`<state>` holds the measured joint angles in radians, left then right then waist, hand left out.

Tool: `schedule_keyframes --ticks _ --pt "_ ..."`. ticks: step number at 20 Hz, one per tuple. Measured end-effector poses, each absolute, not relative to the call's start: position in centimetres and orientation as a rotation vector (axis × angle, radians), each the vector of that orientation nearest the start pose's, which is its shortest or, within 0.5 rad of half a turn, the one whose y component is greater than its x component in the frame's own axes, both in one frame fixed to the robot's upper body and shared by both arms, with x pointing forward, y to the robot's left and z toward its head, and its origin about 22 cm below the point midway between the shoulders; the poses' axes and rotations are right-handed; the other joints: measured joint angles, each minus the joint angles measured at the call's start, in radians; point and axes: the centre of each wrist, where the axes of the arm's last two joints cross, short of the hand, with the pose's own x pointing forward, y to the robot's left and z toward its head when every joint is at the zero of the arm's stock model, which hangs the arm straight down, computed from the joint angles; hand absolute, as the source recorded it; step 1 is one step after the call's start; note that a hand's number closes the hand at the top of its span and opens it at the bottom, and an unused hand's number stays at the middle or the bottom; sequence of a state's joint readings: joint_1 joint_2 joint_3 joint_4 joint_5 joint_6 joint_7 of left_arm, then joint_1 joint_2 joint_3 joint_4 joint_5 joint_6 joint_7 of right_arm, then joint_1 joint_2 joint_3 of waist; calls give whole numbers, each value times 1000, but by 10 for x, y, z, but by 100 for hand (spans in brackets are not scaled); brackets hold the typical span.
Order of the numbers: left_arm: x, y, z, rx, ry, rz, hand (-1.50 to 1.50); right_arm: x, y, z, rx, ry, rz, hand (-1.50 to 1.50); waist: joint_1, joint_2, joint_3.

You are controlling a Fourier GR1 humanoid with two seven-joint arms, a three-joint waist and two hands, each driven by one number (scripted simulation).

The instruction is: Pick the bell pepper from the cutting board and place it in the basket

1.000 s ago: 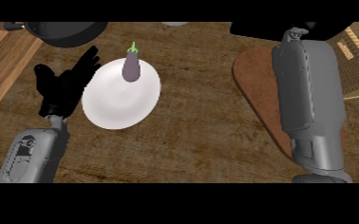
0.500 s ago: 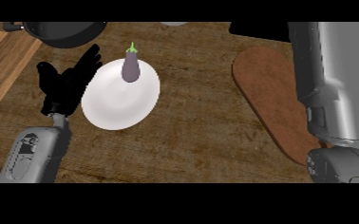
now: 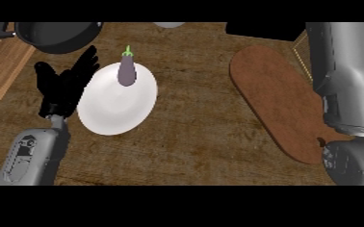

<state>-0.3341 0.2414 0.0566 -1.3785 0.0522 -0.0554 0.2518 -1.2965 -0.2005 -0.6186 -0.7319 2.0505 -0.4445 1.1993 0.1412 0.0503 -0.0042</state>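
Bell pepper isn't visible anywhere in the head view, so can't say where it sits or whether it's held. Cutting board at right shows bare brown wood w/ nothing on it, partly covered by the right forearm, which runs up the right edge; the right hand is out of frame, so its fingers can't be told. Basket only partly in view; a woven shape with a light rim at top right, beside the right forearm, is it. Left hand rests open, fingers up and apart, just beside the white plate at left on the desk. An eggplant lies on the plate's upper part; dark pot at top left. Progress, as a guess: pepper may be off the board, placement unconfirmed.
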Motion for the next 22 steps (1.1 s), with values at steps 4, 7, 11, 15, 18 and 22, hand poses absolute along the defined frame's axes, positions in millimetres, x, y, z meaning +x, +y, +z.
schedule_keyframes --ticks 4,7,11,15,18,22 --pt "319 280 55 120 -1430 -182 0 468 -210 251 -1906 -826 -340 150 -17 -5 1" --pt "318 282 56 121 -1431 -163 0 469 -211 236 -1918 -802 -314 150 -32 -11 2" --pt "312 288 52 130 -1424 -153 0 469 -214 217 -1914 -795 -312 150 -47 -17 4" --pt "308 293 48 136 -1421 -146 0 468 -221 205 -1900 -789 -334 150 -54 -18 4" --pt "310 297 52 142 -1425 -136 0 462 -240 201 -1939 -751 -405 -150 -64 -18 4" --pt "308 298 48 142 -1422 -127 0 458 -253 184 -1936 -715 -447 -150 -68 -19 5"
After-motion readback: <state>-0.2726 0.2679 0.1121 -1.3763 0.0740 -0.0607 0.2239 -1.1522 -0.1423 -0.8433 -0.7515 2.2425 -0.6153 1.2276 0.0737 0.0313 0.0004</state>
